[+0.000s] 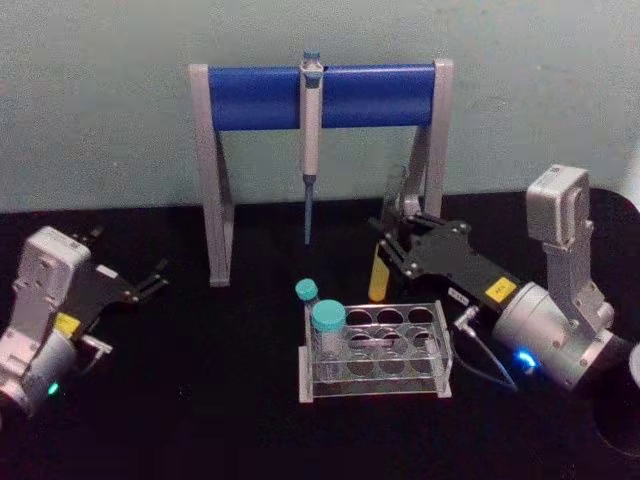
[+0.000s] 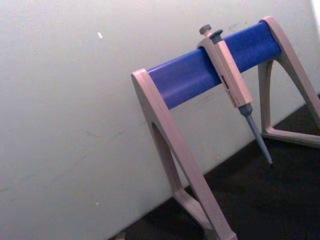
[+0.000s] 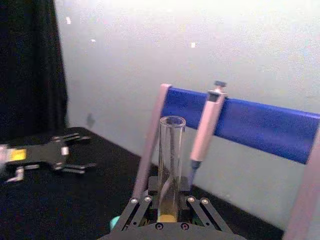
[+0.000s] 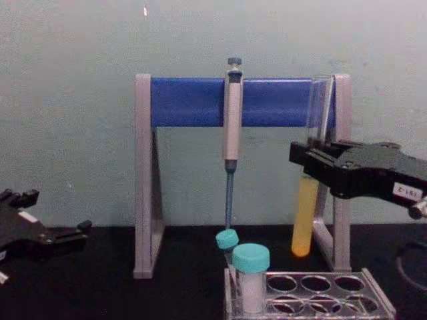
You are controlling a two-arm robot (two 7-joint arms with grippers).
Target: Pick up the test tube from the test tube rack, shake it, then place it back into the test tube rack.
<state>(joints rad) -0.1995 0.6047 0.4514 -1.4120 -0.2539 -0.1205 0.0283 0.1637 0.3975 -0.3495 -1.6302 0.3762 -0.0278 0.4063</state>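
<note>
Head view: the right gripper [image 1: 393, 247] is seen reaching in from the right, its claw clamped on the test tube [image 1: 379, 281], which is held out of the test tube rack [image 1: 372, 388] and just behind its back row, close to the right leg of the pipette stand [image 1: 255, 97]. Two teal-capped tubes [image 1: 328, 318] are stood at the rack's left end, and a pipette [image 1: 311, 130] is hung from the stand's blue bar. The left gripper [image 1: 152, 280] is parked low on the left over the black table [image 1: 200, 420], well apart from the rack, its claw apart. Left wrist view: the stand [image 2: 195, 72] and the hanging pipette [image 2: 231, 80] are shown against a pale wall. Right wrist view: the tube [image 3: 171, 160] is gripped around its middle between the fingers [image 3: 142, 210], its open mouth up and the yellow liquid low by the claw; farther off, the left gripper [image 3: 82, 152] is seen with its claw spread. Chest view: the tube [image 4: 305, 217] is held nearly upright with a slight lean, its rounded yellow-orange end above the rack [image 4: 373, 293] and not touching it, the claw [image 4: 308, 157] closed around its middle.
</note>
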